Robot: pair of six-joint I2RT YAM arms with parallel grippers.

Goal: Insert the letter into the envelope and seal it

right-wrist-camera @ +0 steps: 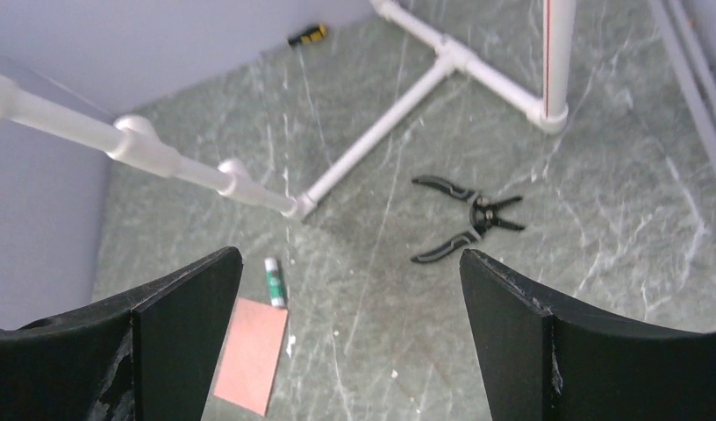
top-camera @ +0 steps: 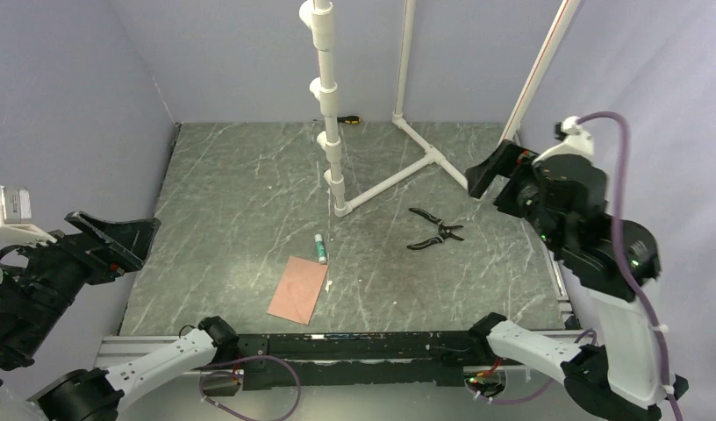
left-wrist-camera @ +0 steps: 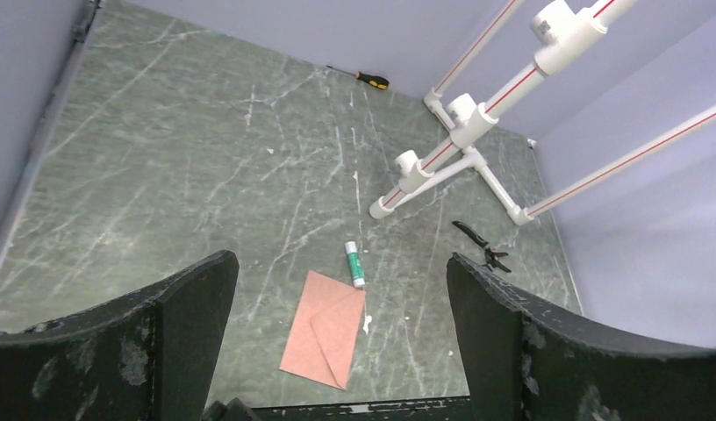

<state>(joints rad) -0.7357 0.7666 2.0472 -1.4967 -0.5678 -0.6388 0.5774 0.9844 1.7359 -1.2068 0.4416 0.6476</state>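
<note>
Left gripper (left-wrist-camera: 337, 261) hangs with fingers spread wide, off the left edge, and the right gripper (right-wrist-camera: 350, 256) is likewise apart, raised on the right.
Between them the envelope (top-camera: 298, 288) lies flat on the green marbled surface (top-camera: 232, 193) near its front edge, flap folded down. A glue stick (top-camera: 320, 249) lies just past its far corner – then black pliers (top-camera: 436, 230), handles splayed, further right by the white pipe frame (top-camera: 398, 175).

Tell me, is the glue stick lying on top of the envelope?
No, the glue stick lies on the table just beyond the far corner of the envelope, not on it.
</note>
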